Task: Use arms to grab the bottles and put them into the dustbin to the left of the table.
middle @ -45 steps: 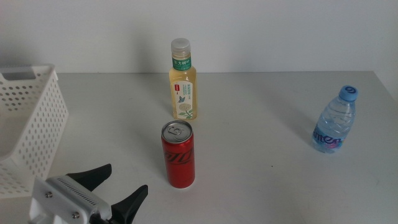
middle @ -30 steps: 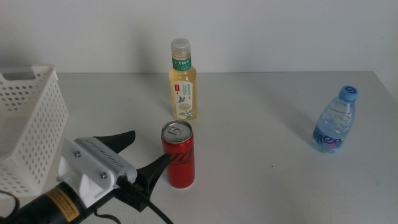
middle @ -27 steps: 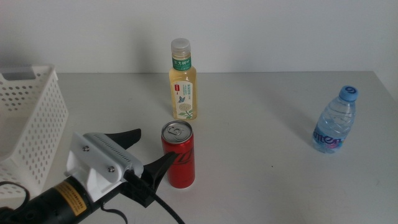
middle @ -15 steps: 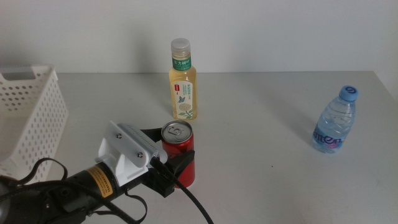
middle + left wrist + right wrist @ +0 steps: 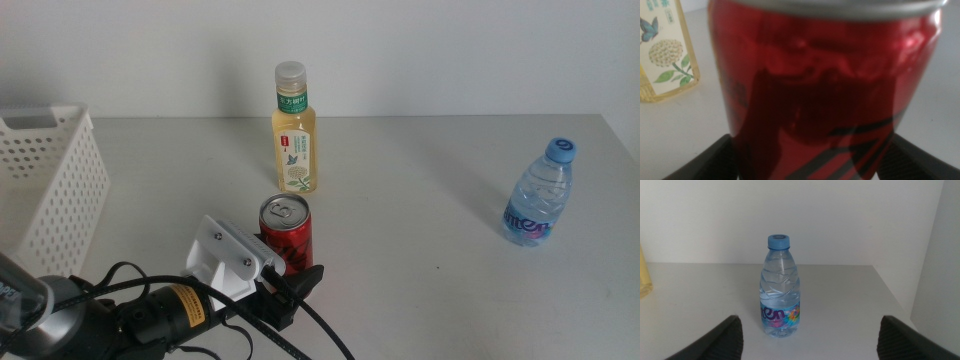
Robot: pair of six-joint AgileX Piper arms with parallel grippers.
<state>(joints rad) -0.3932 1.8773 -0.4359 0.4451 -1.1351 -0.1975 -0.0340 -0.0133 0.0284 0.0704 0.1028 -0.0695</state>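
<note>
Plain white wall is backing a light-grey matte table (image 5: 420,200). Near its front, the red soda can (image 5: 287,235) is standing upright between the spread jaws of the left hand (image 5: 272,270), which is open around it. Behind the can, the yellow tea bottle (image 5: 294,130) is standing upright. The white dustbin (image 5: 50,190) is sitting at the left edge. Far right, the water bottle (image 5: 780,294) is standing before the open right hand (image 5: 807,332).
</note>
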